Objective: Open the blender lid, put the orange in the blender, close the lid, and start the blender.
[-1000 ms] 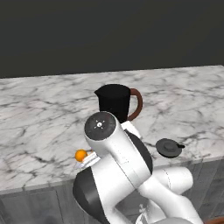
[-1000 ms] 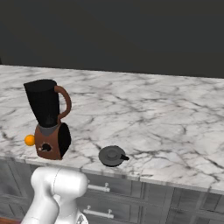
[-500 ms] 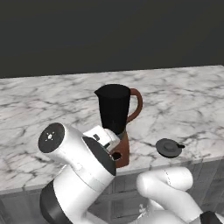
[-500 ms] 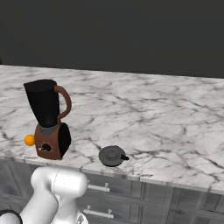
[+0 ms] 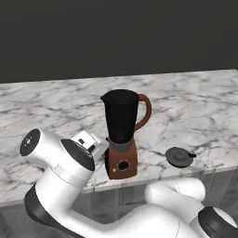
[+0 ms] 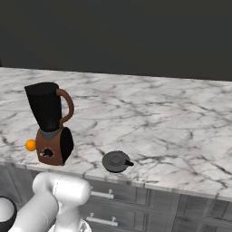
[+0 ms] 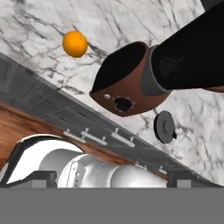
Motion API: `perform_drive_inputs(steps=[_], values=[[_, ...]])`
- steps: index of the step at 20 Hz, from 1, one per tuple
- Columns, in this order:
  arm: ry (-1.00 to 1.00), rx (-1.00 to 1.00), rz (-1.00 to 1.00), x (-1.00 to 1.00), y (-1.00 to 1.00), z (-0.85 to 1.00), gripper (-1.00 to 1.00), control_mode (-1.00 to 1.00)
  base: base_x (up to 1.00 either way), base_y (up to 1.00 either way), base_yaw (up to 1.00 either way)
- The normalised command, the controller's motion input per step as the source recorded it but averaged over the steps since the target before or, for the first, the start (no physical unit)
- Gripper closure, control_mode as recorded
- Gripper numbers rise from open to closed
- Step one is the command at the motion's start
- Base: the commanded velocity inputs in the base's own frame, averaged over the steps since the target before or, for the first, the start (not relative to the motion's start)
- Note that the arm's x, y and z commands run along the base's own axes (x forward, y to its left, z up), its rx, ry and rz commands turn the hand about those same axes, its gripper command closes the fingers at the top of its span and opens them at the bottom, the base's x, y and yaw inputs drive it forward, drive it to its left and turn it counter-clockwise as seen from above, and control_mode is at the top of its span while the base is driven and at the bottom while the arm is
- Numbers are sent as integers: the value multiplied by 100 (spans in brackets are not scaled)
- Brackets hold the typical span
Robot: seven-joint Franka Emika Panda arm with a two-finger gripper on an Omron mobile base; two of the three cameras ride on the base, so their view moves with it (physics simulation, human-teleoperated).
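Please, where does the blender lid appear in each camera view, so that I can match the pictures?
Left base view: the blender lid lies right of centre, near the counter's front edge.
Right base view: centre, lower half.
Hand view: right of centre.
Shared landmark: the blender, whose reddish-brown base stands near the lid in every view.

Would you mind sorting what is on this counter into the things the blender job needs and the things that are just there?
Needed for the job:
- blender
- blender lid, lying off the jar on the counter
- orange, beside the blender base

Just there:
- marble counter
- cabinet drawers below it
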Motion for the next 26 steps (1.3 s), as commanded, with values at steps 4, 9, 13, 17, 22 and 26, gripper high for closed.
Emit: perform_drive_inputs(steps=[4,9,13,17,22,26], values=[[0,-2,10,62,0,-35,-100,-100,0,0,0],[1,-7,3,38,0,-37,-100,-100,0,0,0],[1,-10,1,40,0,-32,-100,-100,0,0,0],[1,-7,2,42,0,-24,-100,-100,0,0,0],[0,-1,5,40,0,-4,-100,-100,0,0,0],[1,0,5,41,0,-8,-100,-100,0,0,0]])
